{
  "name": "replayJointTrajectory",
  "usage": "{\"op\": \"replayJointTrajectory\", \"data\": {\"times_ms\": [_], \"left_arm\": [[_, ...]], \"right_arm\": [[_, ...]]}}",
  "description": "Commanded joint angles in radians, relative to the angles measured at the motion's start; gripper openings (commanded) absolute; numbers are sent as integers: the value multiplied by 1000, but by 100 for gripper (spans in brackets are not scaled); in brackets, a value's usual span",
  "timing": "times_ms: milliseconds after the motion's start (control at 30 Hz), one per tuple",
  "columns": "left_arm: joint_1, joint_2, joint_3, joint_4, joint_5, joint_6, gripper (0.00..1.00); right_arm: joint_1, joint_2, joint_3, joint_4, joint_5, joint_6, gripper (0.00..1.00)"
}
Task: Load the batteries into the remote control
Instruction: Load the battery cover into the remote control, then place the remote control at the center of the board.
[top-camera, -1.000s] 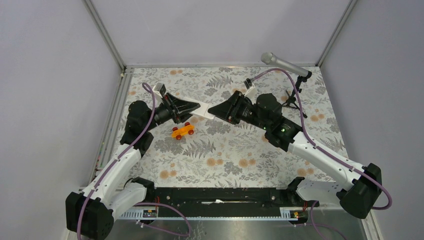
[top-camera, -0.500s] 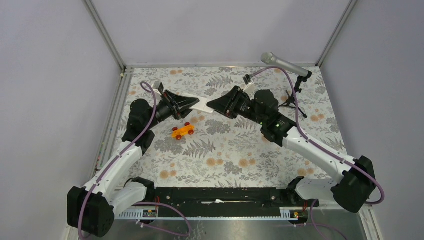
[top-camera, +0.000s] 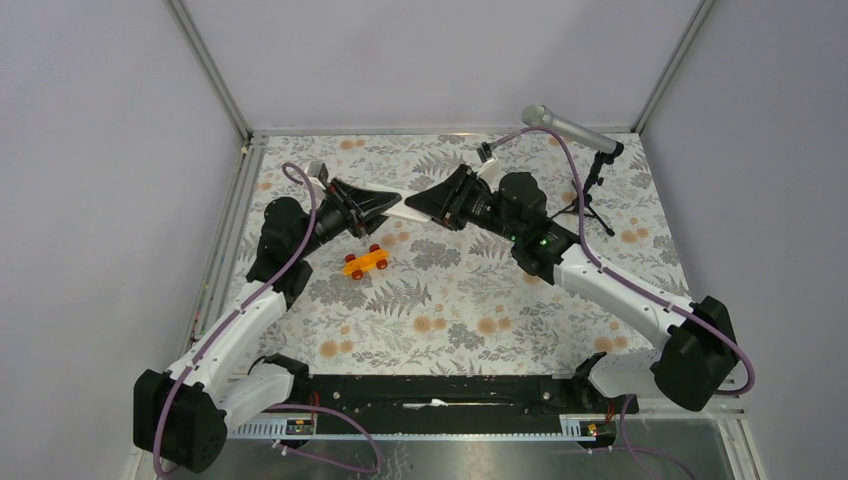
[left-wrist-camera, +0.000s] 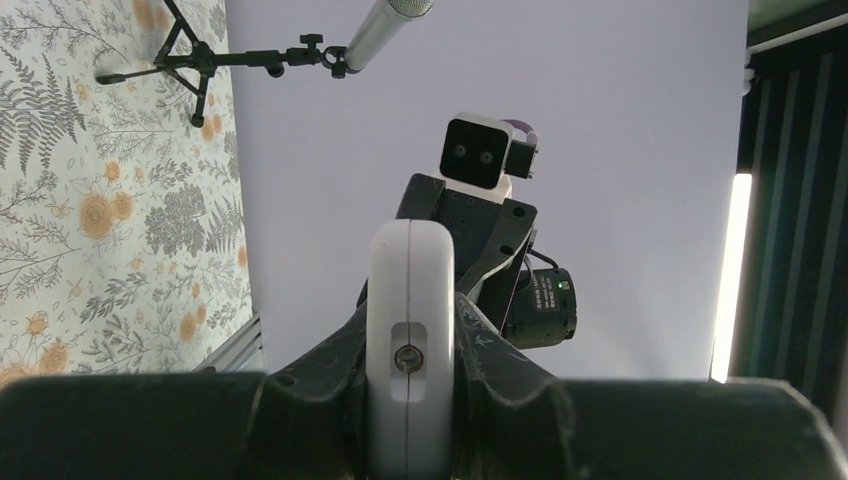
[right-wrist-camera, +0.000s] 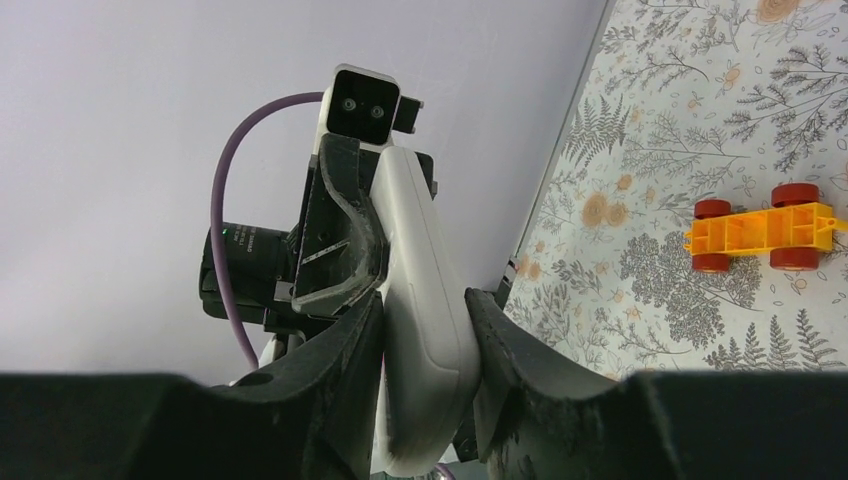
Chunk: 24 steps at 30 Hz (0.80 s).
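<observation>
The white remote control (top-camera: 402, 211) hangs in the air between both grippers, above the floral table. My left gripper (top-camera: 383, 207) is shut on its left end; in the left wrist view the remote (left-wrist-camera: 410, 340) stands edge-on between the fingers, with a small screw recess showing. My right gripper (top-camera: 418, 210) is shut on its right end; in the right wrist view the remote (right-wrist-camera: 425, 320) is clamped between both fingers. The batteries are hidden or out of view.
An orange toy car (top-camera: 366, 262) with red wheels lies on the table below the left gripper, and shows in the right wrist view (right-wrist-camera: 762, 236). A microphone on a small tripod (top-camera: 590, 160) stands at the back right. Grey walls close the back and sides.
Both grippers, with the remote held between them, have shifted slightly towards the back of the table. The right arm's base end has swung leftward. The toy car has not moved.
</observation>
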Motion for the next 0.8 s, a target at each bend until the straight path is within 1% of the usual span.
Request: {"op": "replayJointTrajectory", "data": {"times_ms": [0, 67, 100, 200, 233, 300, 367, 433, 500, 567, 667, 700, 767], "left_arm": [[-69, -22, 101, 60, 145, 49, 0], [-41, -33, 108, 1, 150, 94, 0], [-25, -39, 108, -21, 157, 113, 0], [34, -46, 97, -72, 188, 166, 0], [52, -45, 92, -77, 205, 180, 0], [77, -32, 79, -54, 259, 190, 0], [89, -10, 71, 4, 320, 192, 0], [93, 12, 77, 41, 389, 219, 0], [95, 21, 94, 22, 446, 280, 0], [95, 17, 116, -22, 493, 349, 0], [95, -6, 158, -122, 551, 471, 0], [95, -13, 172, -163, 559, 518, 0], [94, -23, 189, -212, 571, 570, 0]], "right_arm": [[42, 23, 30, -64, -69, -72, 41], [24, -5, 31, -89, -69, -89, 46], [11, -23, 29, -101, -76, -96, 53], [-18, -92, 16, -122, -96, -148, 82], [-27, -110, 18, -128, -114, -173, 89], [-46, -139, 29, -147, -161, -223, 96], [-60, -166, 36, -157, -210, -259, 99], [-74, -176, 45, -159, -294, -298, 100], [-81, -168, 64, -189, -395, -362, 100], [-84, -148, 92, -266, -473, -454, 100], [-83, -118, 151, -434, -511, -604, 100], [-83, -107, 169, -465, -527, -638, 99], [-84, -87, 191, -476, -629, -675, 94]]}}
